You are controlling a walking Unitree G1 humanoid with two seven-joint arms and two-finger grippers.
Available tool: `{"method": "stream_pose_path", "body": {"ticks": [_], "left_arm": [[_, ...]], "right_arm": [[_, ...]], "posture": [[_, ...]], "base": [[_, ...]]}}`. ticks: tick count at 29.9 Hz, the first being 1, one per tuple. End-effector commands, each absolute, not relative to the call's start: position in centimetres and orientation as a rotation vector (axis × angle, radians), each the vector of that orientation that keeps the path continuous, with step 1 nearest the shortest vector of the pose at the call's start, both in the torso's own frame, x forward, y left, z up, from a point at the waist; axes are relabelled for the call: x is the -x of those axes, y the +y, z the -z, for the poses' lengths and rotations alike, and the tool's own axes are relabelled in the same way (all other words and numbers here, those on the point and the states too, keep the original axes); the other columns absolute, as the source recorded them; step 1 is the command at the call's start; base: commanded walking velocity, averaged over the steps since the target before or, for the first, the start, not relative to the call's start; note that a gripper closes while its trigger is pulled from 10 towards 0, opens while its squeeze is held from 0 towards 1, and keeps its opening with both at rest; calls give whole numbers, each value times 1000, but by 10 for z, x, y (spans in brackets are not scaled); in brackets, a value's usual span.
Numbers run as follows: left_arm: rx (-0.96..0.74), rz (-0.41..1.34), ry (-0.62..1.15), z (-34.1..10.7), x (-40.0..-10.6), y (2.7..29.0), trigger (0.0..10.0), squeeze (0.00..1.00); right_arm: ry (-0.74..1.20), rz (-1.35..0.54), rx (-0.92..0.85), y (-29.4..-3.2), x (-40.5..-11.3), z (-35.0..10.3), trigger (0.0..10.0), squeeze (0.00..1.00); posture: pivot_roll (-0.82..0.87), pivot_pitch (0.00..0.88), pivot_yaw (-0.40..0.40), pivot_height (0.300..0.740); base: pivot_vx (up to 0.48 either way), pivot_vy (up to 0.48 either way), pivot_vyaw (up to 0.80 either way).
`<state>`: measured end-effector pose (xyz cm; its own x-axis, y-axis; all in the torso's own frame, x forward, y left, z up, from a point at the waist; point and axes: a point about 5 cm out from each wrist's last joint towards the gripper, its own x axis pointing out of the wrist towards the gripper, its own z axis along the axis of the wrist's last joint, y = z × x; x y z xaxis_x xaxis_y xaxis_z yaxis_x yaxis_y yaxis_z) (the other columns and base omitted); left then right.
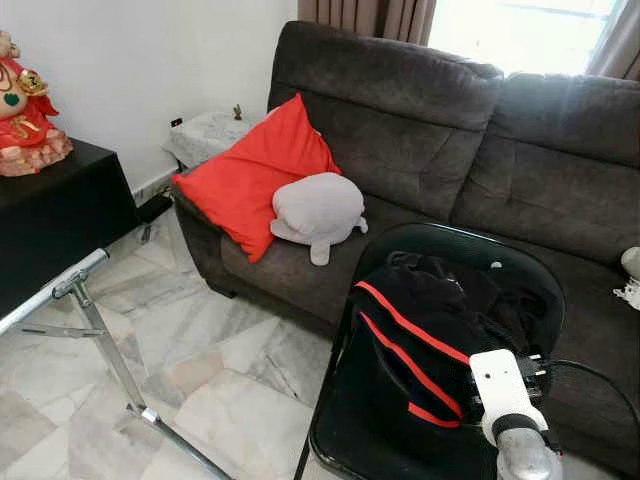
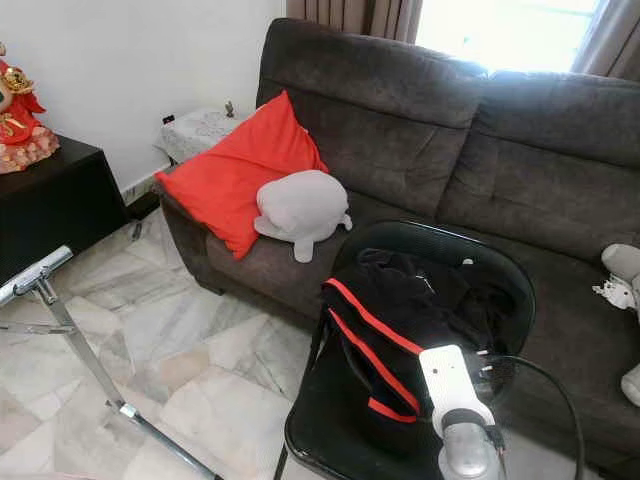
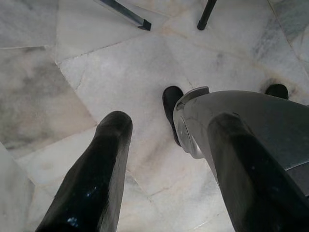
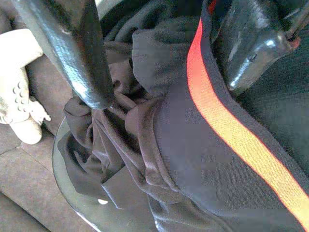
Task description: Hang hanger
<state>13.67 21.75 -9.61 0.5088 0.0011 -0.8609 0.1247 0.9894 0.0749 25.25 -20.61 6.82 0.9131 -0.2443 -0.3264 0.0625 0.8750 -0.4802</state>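
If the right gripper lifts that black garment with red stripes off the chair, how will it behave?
Probably floppy: the black garment lies crumpled in soft folds on the folding chair. It looks thin and light, so likely to drape and trail. The right gripper hovers open over it; a shallow pinch may slip.

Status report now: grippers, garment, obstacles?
Right gripper open over black garment on chair. Left gripper open, idle above floor. Hanger not visible.

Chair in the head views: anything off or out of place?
Yes. A black garment with red stripes lies bunched in a heap on the black folding chair, not hung, and I can't make out a hanger in it. The right claw hovers open over the crumpled fabric. Nothing looks spilled or damaged.
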Motion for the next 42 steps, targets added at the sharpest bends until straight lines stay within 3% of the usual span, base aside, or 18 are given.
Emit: {"method": "stream_pose_path", "body": {"ticks": [1,8,18,29,38,42], "left_arm": [[-139,89,1052,97,-134,217,10000,0],[-140,90,1052,97,-134,217,10000,0],[-138,92,1053,97,-134,217,10000,0],[-140,94,1052,97,-135,217,10000,0],[-139,97,1054,97,-134,217,10000,0],[-139,98,1054,97,-134,217,10000,0]], "right_arm": [[320,173,459,-204,-260,-77,10000,0],[267,232,464,-210,-267,-85,10000,0],[387,206,483,-210,-276,-64,10000,0],[269,206,465,-206,-298,-81,10000,0],[369,189,479,-206,-300,-65,10000,0],[316,205,460,-206,-306,-72,10000,0]], "posture": [[1,6,-15,740],[2,6,-13,740],[9,4,-9,740],[12,3,-5,740],[16,3,-3,740],[18,1,-2,740]], "base": [[0,0,0],[0,0,0],[0,0,0],[0,0,0],[0,0,0],[0,0,0]]}}
